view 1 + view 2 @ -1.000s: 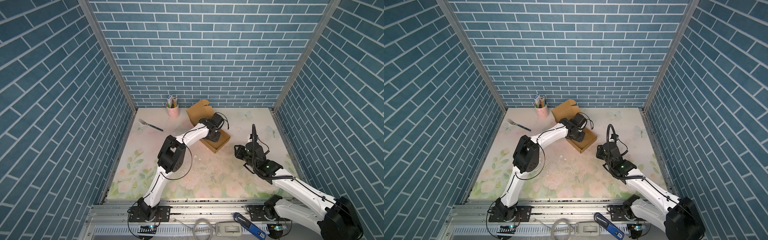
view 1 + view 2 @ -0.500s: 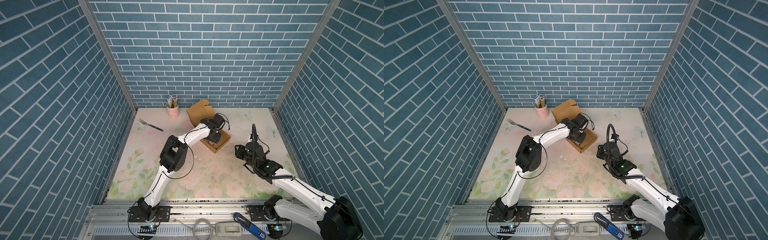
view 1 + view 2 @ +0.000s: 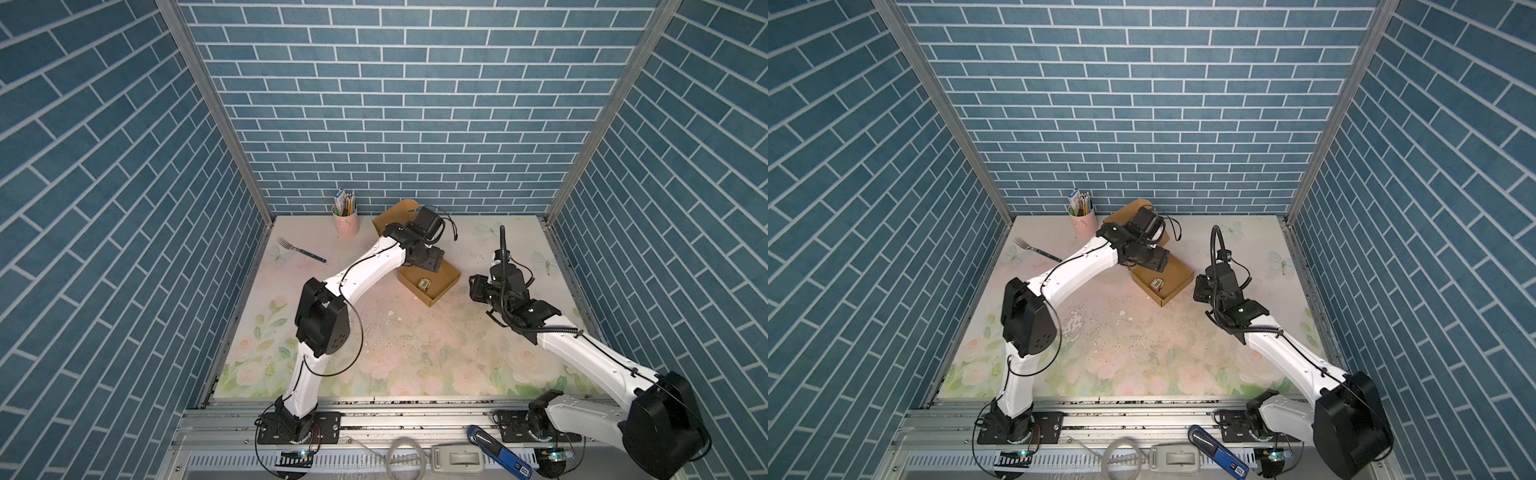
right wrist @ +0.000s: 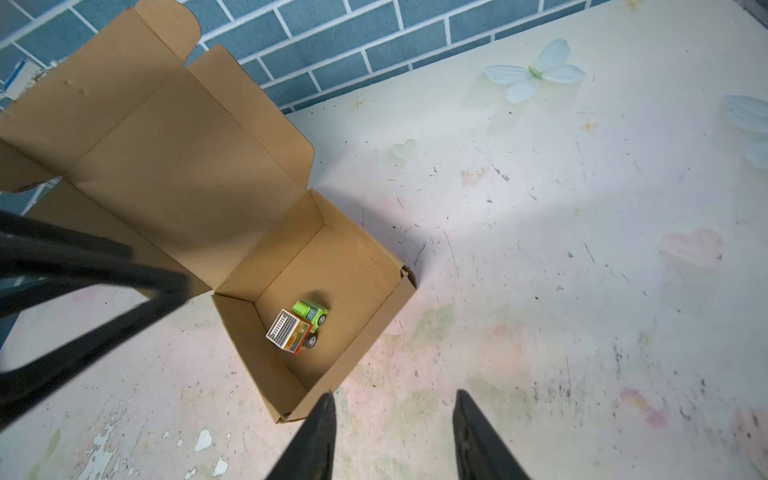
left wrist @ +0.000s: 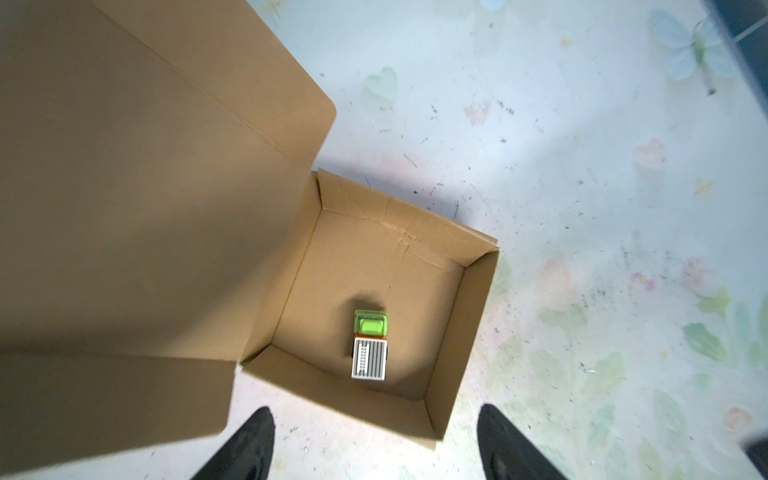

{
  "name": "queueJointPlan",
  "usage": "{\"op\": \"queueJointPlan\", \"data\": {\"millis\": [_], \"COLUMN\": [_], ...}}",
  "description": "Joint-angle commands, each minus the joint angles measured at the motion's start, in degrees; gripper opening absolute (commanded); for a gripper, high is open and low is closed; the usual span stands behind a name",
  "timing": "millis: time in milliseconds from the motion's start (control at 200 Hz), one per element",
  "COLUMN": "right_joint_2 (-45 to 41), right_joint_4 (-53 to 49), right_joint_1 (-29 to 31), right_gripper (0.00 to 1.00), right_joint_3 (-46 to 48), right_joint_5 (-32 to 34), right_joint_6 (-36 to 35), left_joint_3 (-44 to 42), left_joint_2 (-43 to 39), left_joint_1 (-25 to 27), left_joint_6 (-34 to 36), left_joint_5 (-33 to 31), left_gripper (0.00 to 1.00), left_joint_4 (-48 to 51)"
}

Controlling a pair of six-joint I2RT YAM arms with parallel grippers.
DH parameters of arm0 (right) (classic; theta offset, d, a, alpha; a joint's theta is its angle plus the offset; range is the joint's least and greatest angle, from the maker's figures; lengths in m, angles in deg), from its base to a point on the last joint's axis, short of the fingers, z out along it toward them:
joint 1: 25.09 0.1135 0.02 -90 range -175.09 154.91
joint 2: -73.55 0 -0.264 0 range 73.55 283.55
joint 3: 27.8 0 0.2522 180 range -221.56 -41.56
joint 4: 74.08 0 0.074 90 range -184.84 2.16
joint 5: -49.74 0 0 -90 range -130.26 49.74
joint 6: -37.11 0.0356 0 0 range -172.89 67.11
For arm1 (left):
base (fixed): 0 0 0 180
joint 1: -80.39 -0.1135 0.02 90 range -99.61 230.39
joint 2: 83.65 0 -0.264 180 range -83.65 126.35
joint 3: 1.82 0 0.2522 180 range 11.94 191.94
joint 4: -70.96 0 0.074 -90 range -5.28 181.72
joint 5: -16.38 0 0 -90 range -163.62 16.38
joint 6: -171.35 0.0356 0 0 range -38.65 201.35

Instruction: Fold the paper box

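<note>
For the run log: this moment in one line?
paper box: lid open | inside: toy truck | left claw: open, over box | right claw: open, empty

The left arm (image 3: 365, 268) hides part of the paper box (image 3: 444, 274) in both top views.
</note>
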State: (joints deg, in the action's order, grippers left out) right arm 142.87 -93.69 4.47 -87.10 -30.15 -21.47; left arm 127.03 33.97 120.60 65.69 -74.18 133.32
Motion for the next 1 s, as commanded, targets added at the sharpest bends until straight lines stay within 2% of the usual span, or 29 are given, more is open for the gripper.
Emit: {"op": "queueJointPlan", "data": {"millis": [0, 145, 275, 370, 565, 755, 995], "right_joint_2": [5.15, 15.47, 23.95, 29.62, 37.82, 43.60, 45.92], "right_joint_4": [-3.25, -7.25, -11.61, -14.19, -17.30, -19.11, -15.01], "right_joint_1": [-2.48, -4.85, -5.29, -5.91, -6.88, -7.24, -7.22], "right_gripper": [0.50, 0.54, 0.55, 0.55, 0.54, 0.53, 0.52], "right_joint_3": [-5.79, -15.16, -22.87, -28.19, -35.92, -40.90, -39.35], "right_joint_5": [-5.81, -12.85, -13.75, -14.58, -16.80, -17.86, -17.01], "right_joint_6": [-6.48, -11.07, -16.05, -18.68, -22.83, -24.65, -23.33], "left_joint_3": [-5.59, -14.84, -21.60, -25.83, -37.12, -42.88, -46.68], "left_joint_2": [-6.19, -15.59, -24.05, -28.70, -37.95, -41.95, -43.10], "left_joint_1": [-1.81, -4.41, -6.28, -9.17, -18.44, -23.35, -26.37], "left_joint_6": [-1.00, -1.83, -0.81, -1.30, -2.90, -1.71, -0.87], "left_joint_5": [-1.03, -1.19, -3.29, -3.64, 1.34, 2.84, 4.49], "left_gripper": [0.83, 0.90, 0.99, 1.00, 0.99, 1.00, 1.00], "left_joint_4": [3.25, 2.76, 2.70, 3.40, 0.65, -0.16, -2.93]}}
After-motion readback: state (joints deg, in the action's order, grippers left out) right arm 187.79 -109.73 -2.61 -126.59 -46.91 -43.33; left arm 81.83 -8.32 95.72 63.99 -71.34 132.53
